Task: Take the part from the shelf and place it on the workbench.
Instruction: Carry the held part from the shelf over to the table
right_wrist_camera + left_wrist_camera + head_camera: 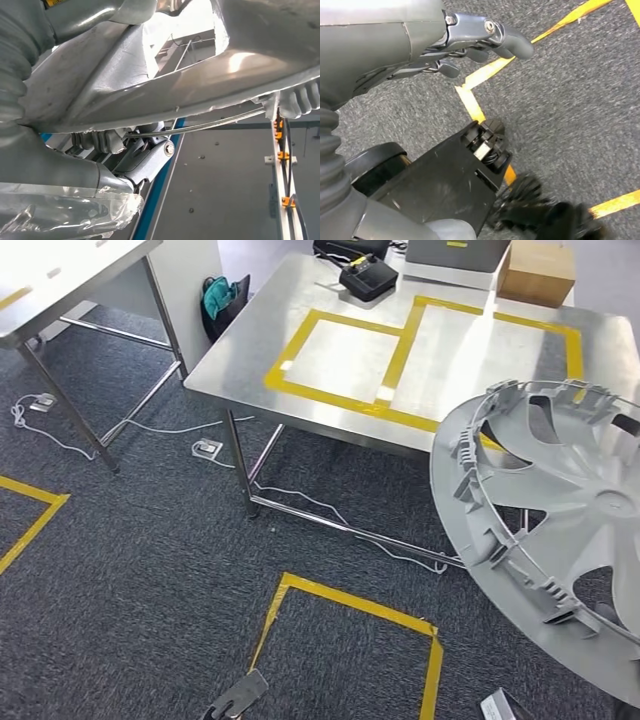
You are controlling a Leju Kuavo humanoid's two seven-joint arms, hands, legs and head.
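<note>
The right hand (143,157) grips the part (551,530), a large grey plastic wheel cover; in the right wrist view its fingers (151,162) curl around the thin rim and the wire ring under it, and the silver spokes of the cover pass close over the hand. In the head view the wheel cover is at the right side, in the air, with its ribbed back side and the small clips of the rim turned toward the camera. The disc is tilted, its lower edge near the robot and its upper edge leaning over the front edge of the workbench (249,350); it is round, so it has no clear long axis. The left hand (486,37) hangs over the floor and holds nothing, its dark fingers loosely bent and a little apart. Below it lies the dark grey carpet (136,560), rough in texture, with yellow tape lines (355,602). Farther away stands the workbench, a smooth metal table on thin steel legs, with two rectangles of yellow tape on top. At its far edge are a black device (367,277) and a brown cardboard box (537,270).
</note>
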